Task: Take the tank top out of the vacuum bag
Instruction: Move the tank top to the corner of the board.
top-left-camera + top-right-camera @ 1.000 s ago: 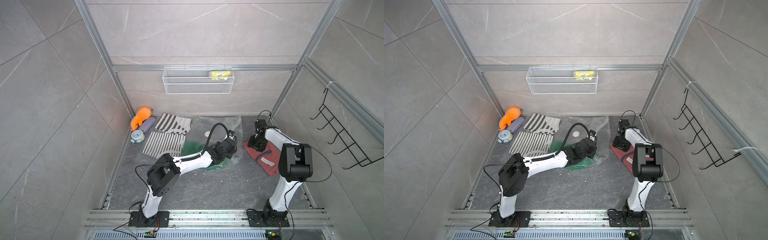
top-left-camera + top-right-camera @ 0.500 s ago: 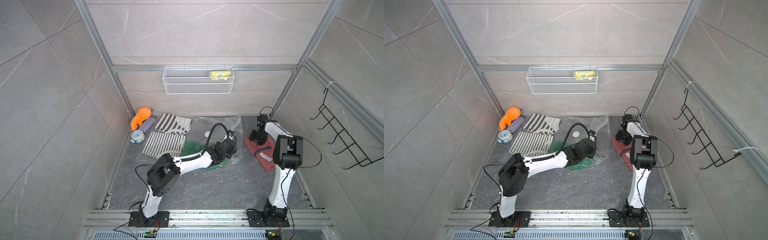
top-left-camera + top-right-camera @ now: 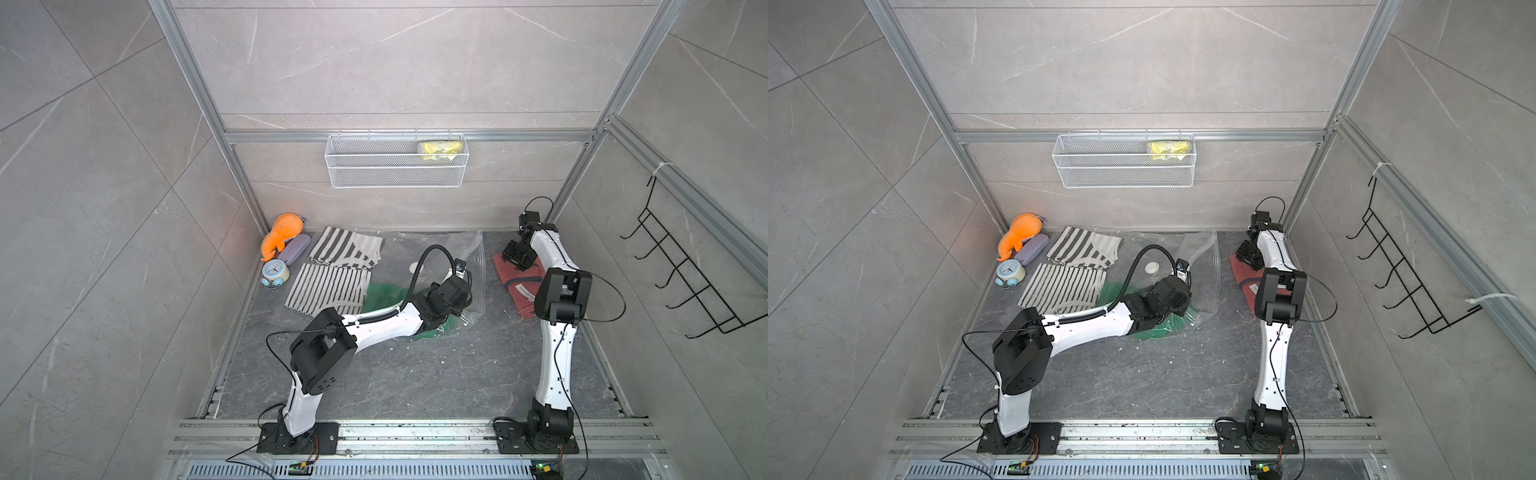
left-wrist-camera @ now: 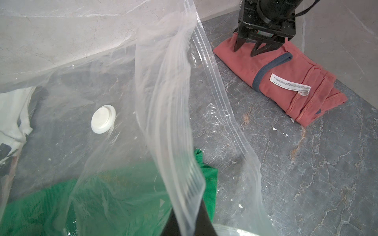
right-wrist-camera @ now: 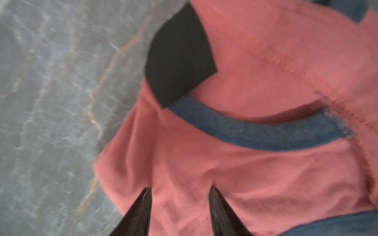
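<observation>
The clear vacuum bag (image 3: pixel 436 249) with its round white valve (image 4: pixel 103 119) lies mid-floor, and a green garment (image 4: pixel 122 204) is partly inside it. My left gripper (image 4: pixel 184 226) is shut on the bag's zip-seal edge, which it holds lifted. A salmon-red tank top (image 4: pixel 286 81) with navy trim lies folded on the floor to the right, outside the bag; both top views show it (image 3: pixel 519 286) (image 3: pixel 1246 282). My right gripper (image 5: pixel 180 192) is open at its far end, both fingertips (image 5: pixel 146 196) on the fabric.
Two striped garments (image 3: pixel 332 270) lie left of the bag. An orange plush (image 3: pixel 282 232), a purple case (image 3: pixel 296 248) and a small clock (image 3: pixel 275 272) sit in the far left corner. A wire basket (image 3: pixel 395 162) hangs on the back wall, a hook rack (image 3: pixel 681 266) on the right wall.
My right gripper has shifted along the red garment toward the back wall, and that arm's elbow has swung left. The left arm has held still with the bag edge.
</observation>
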